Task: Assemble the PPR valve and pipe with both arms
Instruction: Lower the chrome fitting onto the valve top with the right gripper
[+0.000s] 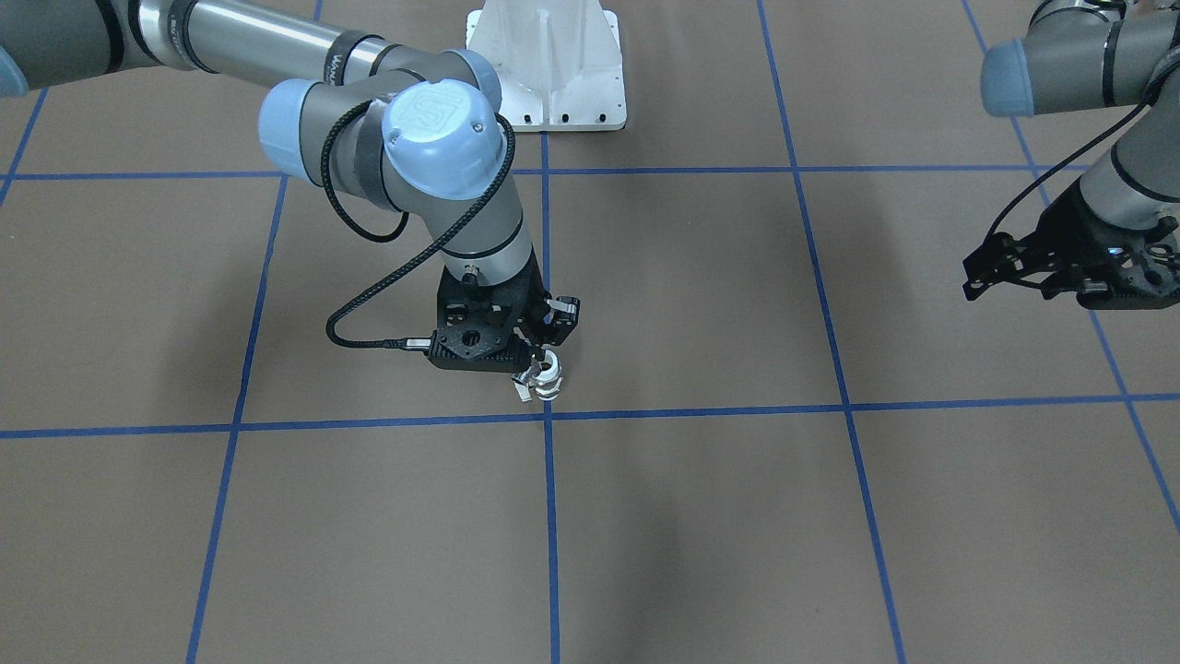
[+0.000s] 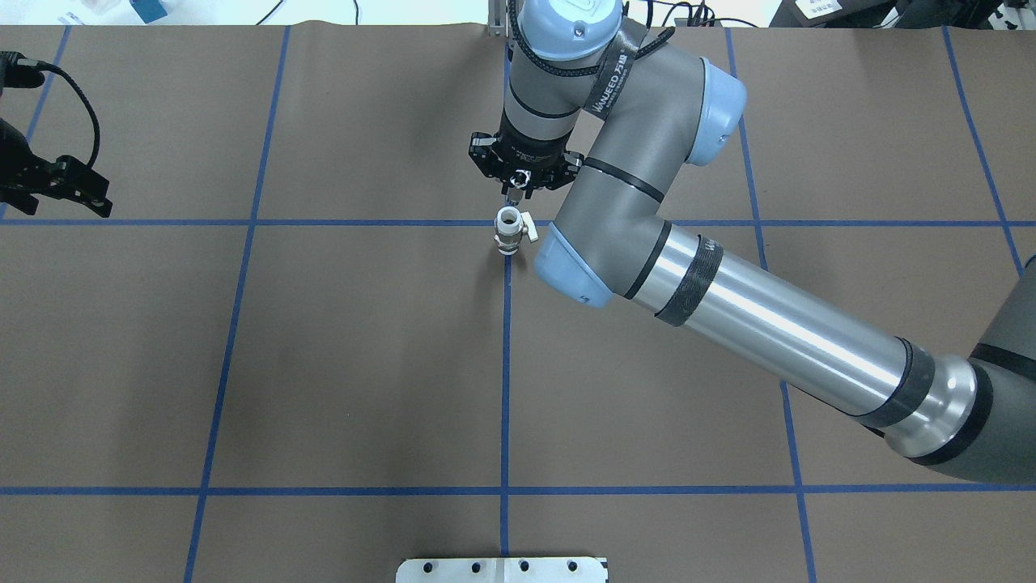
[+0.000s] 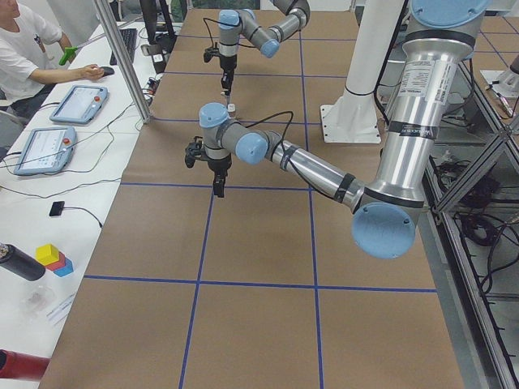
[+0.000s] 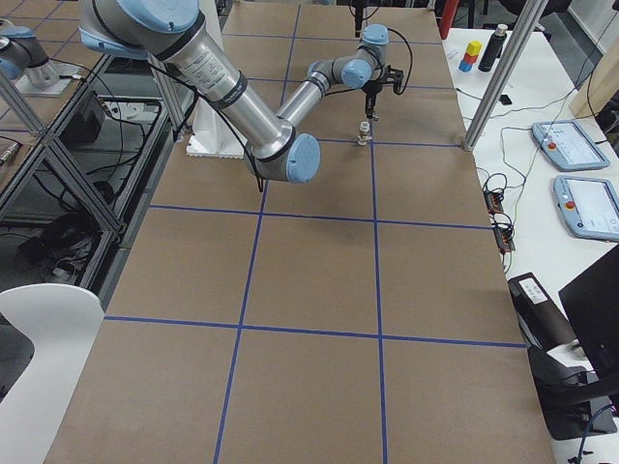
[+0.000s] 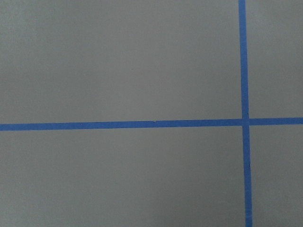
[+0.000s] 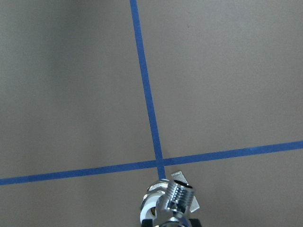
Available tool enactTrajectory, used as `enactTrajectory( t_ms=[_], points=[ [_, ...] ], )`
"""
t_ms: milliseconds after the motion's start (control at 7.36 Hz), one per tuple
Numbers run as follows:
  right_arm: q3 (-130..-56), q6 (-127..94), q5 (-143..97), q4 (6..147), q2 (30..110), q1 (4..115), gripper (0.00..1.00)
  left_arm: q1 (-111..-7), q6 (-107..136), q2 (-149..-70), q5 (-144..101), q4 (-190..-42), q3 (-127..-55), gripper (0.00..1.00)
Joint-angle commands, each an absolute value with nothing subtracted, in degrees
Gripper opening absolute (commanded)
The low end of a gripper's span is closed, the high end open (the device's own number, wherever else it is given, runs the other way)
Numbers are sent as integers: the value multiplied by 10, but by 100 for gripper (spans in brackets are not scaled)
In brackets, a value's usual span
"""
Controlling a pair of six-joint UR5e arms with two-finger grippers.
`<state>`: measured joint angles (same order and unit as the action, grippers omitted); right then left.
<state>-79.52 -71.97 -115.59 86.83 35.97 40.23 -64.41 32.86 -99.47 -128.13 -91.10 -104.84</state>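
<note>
Two arms reach over the brown desk [image 2: 364, 364]. The right claw [image 2: 515, 193] hangs point-down directly above the PPR valve [image 2: 508, 231], which stands upright just by a crossing of blue tape lines [image 2: 506, 364]. On that arm's wrist camera the chrome pipe [image 6: 178, 196] is held above the white valve, with its threaded end toward the lens. This claw is clenched on the pipe. The left claw [image 1: 970, 277] hovers well off to the side, jaws parted with nothing between them.
</note>
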Motion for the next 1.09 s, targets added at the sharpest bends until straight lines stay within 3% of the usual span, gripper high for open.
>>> enactTrajectory(
  t_ms=[0, 951],
  points=[
    [-793, -720, -1150, 868, 358, 395, 11, -644, 306, -988, -1300, -909, -1047, 100],
    [-782, -719, -1137, 881, 350, 386, 11, -645, 308, -988, -1301, -910, -1049, 100]
  ],
)
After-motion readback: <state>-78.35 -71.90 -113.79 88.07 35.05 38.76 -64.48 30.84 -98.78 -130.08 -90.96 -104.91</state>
